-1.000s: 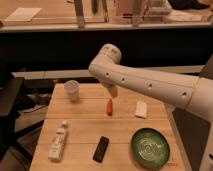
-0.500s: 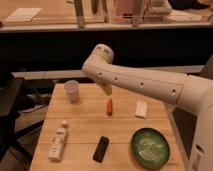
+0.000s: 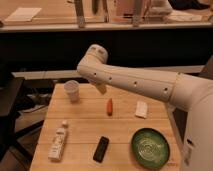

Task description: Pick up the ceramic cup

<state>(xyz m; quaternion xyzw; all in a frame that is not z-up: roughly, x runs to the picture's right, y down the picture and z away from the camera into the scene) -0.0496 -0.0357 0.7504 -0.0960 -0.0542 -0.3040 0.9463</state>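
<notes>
The ceramic cup (image 3: 72,91) is a small whitish-grey handleless cup. It stands upright near the far left corner of the wooden table (image 3: 85,127). My white arm reaches in from the right and bends at a joint above the table's far edge. The gripper (image 3: 102,89) hangs down from that joint, just right of the cup and well above the table. Most of it is hidden behind the arm.
An orange carrot (image 3: 109,106) lies mid-table, below the gripper. A white packet (image 3: 142,109) lies to its right. A green bowl (image 3: 150,148) sits at the front right, a black device (image 3: 101,149) at the front middle, and a white bottle (image 3: 58,141) lies at the front left. A dark counter runs behind the table.
My arm has swung left across the table's far edge, bringing the gripper closer to the cup. The objects on the table have not moved.
</notes>
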